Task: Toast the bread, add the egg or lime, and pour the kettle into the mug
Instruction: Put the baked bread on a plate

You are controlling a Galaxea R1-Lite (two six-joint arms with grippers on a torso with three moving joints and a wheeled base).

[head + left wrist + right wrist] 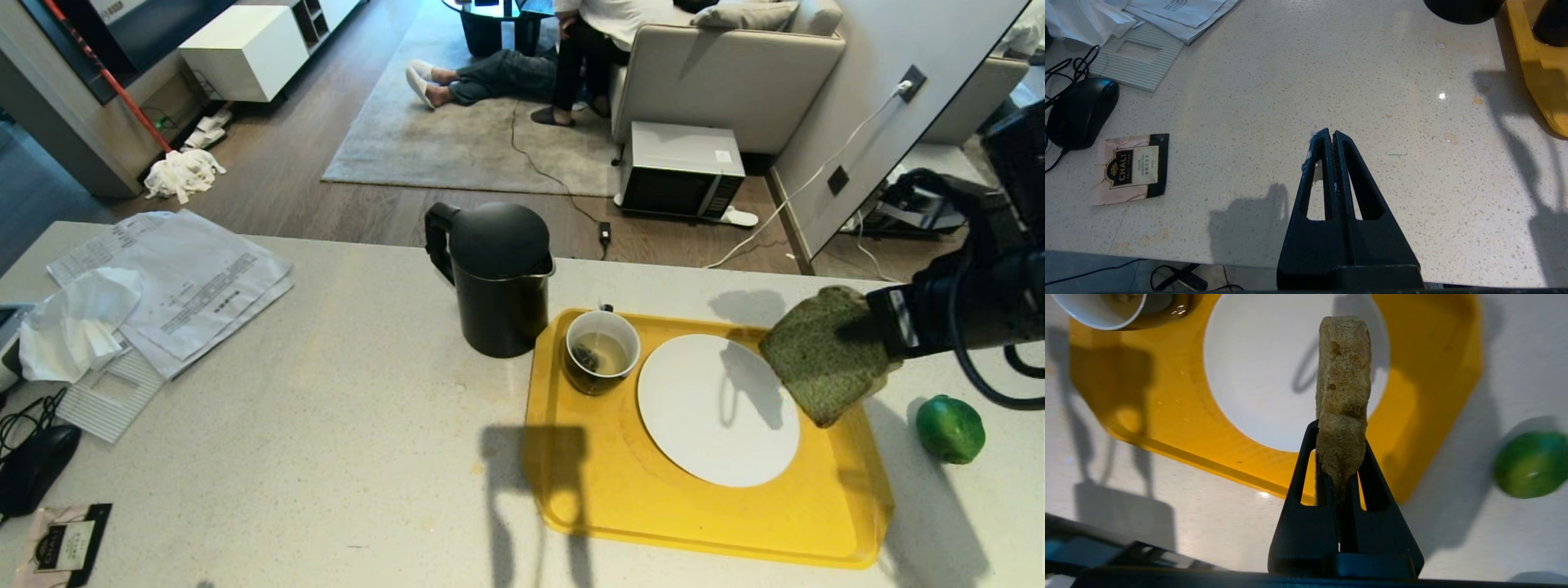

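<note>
My right gripper (pixel 1340 433) is shut on the upper edge of the pale green bread (pixel 824 355), holding the slice in the air over the right rim of the yellow tray (pixel 620 506). An empty white plate (pixel 702 441) lies on the tray below it. At the tray's back left, the mug (pixel 602 351) holds a tea bag and some liquid. The black kettle (pixel 500 278) stands on the counter just left of the tray. The lime (pixel 949 428) rests on the counter right of the tray. The egg is out of view. My left gripper (pixel 1329 132) hovers shut and empty over bare counter.
Papers and a tissue (pixel 163 286) cover the counter's back left, with a black mouse (pixel 1081 112) and a tea packet (pixel 1131 167) near the front left edge. Beyond the counter, a microwave (pixel 682 167) sits on the floor and people are by the sofa.
</note>
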